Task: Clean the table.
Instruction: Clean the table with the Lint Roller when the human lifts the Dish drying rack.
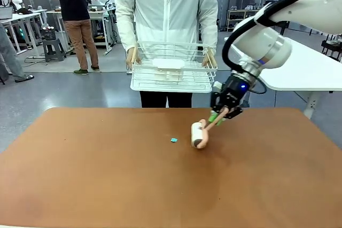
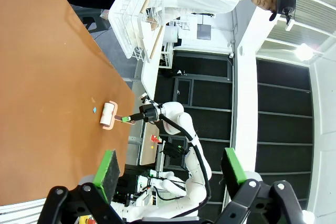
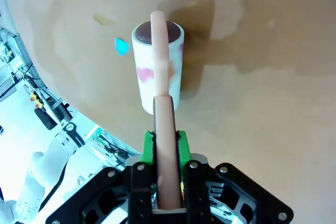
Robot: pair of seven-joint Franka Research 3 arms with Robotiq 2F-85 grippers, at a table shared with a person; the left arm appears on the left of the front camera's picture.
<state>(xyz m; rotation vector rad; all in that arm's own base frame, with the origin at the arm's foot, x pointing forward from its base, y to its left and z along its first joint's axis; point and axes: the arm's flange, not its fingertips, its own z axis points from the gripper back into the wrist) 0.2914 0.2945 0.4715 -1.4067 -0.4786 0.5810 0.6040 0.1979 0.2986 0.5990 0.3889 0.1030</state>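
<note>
While the reddish-brown bench stretched across the whole foreground between the robot and the person at its far edge, the right hand reached in from the right side and was clamped on the pinkish handle of a lint roller. In the right wrist view the green pads pressed both sides of that handle, which ran straight out from the right hand to the white roll of the lint roller. The roll rested on the bench top, somewhat right of the middle and nearer the far edge than the near one. A small teal scrap lay just beside the roll, on its left, apart from it.

Beyond the far edge the person held a white wire basket in both hands, above floor level and off the bench.

Seen from the left wrist, the left hand had its fingers spread wide with nothing between them, off the bench's edge.
</note>
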